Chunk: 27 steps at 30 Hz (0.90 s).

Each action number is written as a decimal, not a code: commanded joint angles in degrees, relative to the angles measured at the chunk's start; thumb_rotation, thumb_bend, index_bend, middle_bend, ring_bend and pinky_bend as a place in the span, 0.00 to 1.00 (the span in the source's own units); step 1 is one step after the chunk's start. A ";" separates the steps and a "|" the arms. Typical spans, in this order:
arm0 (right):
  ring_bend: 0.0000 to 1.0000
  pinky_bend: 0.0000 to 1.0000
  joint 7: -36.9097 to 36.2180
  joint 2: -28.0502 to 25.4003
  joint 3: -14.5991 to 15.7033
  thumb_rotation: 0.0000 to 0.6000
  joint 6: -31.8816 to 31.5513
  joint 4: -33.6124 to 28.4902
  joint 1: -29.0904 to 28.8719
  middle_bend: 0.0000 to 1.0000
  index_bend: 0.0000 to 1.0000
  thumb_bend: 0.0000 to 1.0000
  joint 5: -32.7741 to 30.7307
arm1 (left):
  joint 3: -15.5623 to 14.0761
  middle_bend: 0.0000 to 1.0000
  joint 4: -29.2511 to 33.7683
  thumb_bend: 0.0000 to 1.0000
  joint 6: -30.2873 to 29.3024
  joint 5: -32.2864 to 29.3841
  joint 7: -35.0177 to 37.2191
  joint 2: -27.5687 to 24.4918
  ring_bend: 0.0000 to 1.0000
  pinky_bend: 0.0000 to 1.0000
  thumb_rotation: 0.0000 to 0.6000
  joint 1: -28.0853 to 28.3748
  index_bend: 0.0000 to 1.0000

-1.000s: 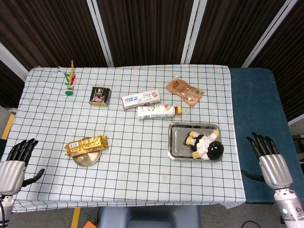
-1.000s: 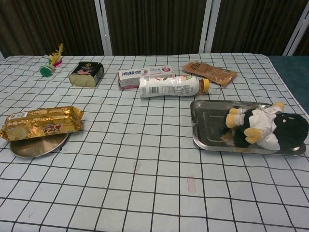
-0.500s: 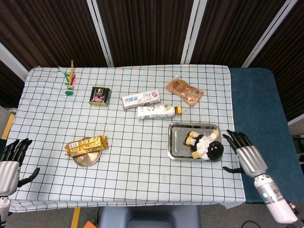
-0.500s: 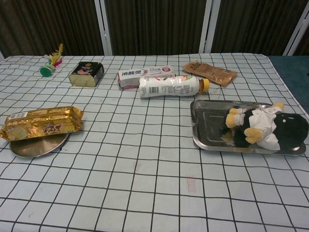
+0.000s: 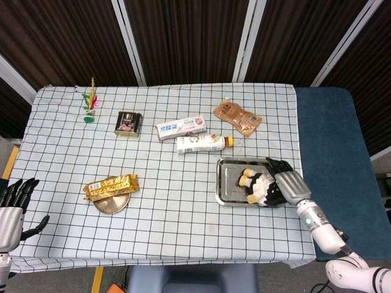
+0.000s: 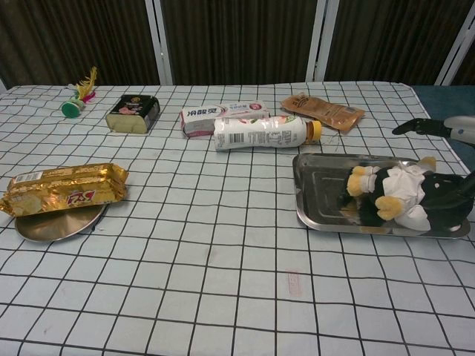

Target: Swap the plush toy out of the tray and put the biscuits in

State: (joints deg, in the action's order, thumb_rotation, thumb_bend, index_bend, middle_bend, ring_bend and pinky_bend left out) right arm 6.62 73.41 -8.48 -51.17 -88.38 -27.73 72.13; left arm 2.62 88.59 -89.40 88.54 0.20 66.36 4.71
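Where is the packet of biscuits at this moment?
In the head view, the biscuits lie at the front left of the table, resting on a small round metal plate, far left of the tray.

Open cloth was seen at the tray's (image 5: 227,166) 9 o'clock side toward the biscuits (image 5: 110,186); its 12 o'clock side was open too, with a bottle (image 5: 204,143) off the back left corner.

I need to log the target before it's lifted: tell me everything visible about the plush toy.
The plush toy is a soft black-and-white figure with yellow-tan paws. It lies on its side in the right half of the shiny metal tray, paws pointing left. The right robot hand hangs over its dark end with fingers spread; whether they touch it is unclear.
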 commanded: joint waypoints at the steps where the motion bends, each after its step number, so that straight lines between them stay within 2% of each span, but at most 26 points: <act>1: 0.00 0.00 1.22 1.39 -0.66 1.00 1.51 0.79 -1.38 0.00 0.00 0.00 -2.25 | 0.02 0.10 0.05 0.28 -0.05 -0.05 0.17 -0.09 0.01 0.10 1.00 -0.07 0.08; 13: 0.01 0.05 6.22 3.33 0.40 1.00 6.21 2.33 -5.16 0.01 0.09 0.00 -9.88 | 0.16 0.10 0.06 0.28 0.08 -0.37 1.22 -0.29 0.00 0.10 1.00 -0.20 0.09; 17: 0.06 0.09 8.63 4.15 0.57 1.00 6.90 2.69 -6.60 0.05 0.11 0.00 -13.32 | 0.27 0.10 -0.04 0.28 0.05 -0.43 1.37 -0.32 0.01 0.10 1.00 -0.20 0.09; 20: 0.13 0.19 9.14 4.52 0.79 1.00 6.86 2.87 -7.12 0.12 0.15 0.00 -14.47 | 0.38 0.10 -0.13 0.28 -0.06 -0.58 1.53 -0.32 0.01 0.10 1.00 -0.27 0.10; 23: 0.28 0.31 10.90 5.41 1.45 1.00 5.34 3.67 -7.42 0.24 0.24 0.00 -14.17 | 0.48 0.10 -0.18 0.28 -0.13 -0.72 1.84 -0.38 0.02 0.10 1.00 -0.34 0.10; 25: 0.41 0.41 10.29 6.78 1.24 1.00 3.71 3.99 -7.20 0.36 0.36 0.01 -13.49 | 0.52 0.10 -0.21 0.28 -0.21 -0.71 1.95 -0.40 0.02 0.10 1.00 -0.37 0.10; 27: 0.51 0.49 9.41 7.67 1.32 1.00 3.03 4.57 -7.04 0.42 0.48 0.03 -12.52 | 0.50 0.11 -0.20 0.28 -0.27 -0.64 2.16 -0.42 0.02 0.10 1.00 -0.41 0.10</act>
State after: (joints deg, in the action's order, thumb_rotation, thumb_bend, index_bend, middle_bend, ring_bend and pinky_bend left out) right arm 16.95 80.05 -7.26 -47.24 -84.42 -34.87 58.74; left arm 3.12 88.40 -89.66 87.89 2.35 65.94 4.31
